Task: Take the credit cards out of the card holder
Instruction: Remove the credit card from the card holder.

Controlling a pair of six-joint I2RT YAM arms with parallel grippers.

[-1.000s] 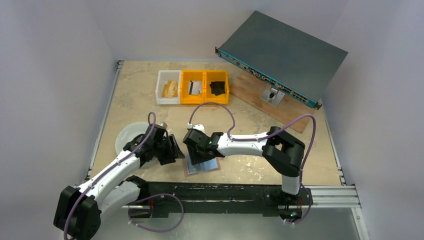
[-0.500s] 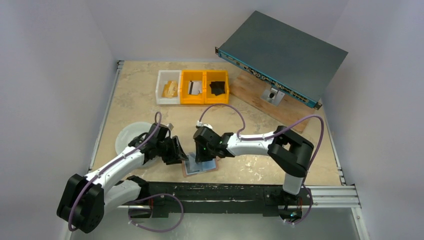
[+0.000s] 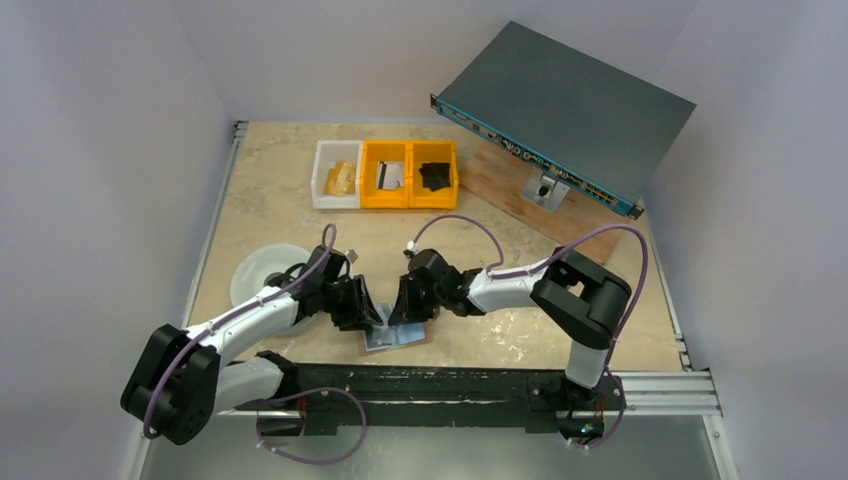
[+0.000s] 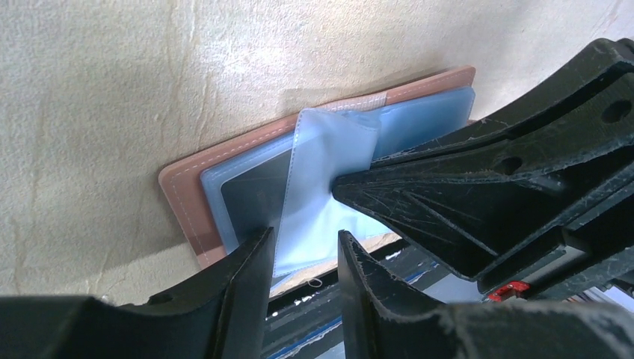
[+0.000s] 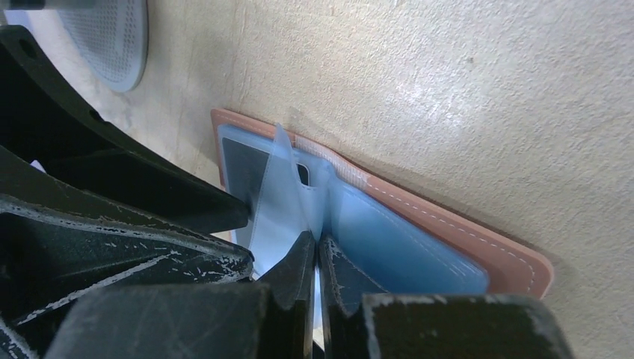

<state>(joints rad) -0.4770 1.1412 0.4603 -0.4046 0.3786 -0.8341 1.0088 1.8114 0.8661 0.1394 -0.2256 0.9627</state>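
Right tool (image 5: 312, 258) is pinched together on 1 pale blue plastic sleeve (image 4: 321, 179) of the card holder (image 4: 187, 202), lifting that leaf, while the left tool (image 4: 303, 258) has its jaws apart on either side of the sleeve's near edge. Exposing a pocket looks to be the step; next, a card must be gripped and slid out without dragging the holder. It lies open on the tabletop (image 4: 112, 90) between both tools, pinkish-tan outside, a dark rectangle (image 4: 250, 198) showing through 1 pocket.

Pinkish-tan card holder (image 4: 181, 196), pale blue sleeve (image 4: 318, 194); mottled beige table (image 4: 90, 90)
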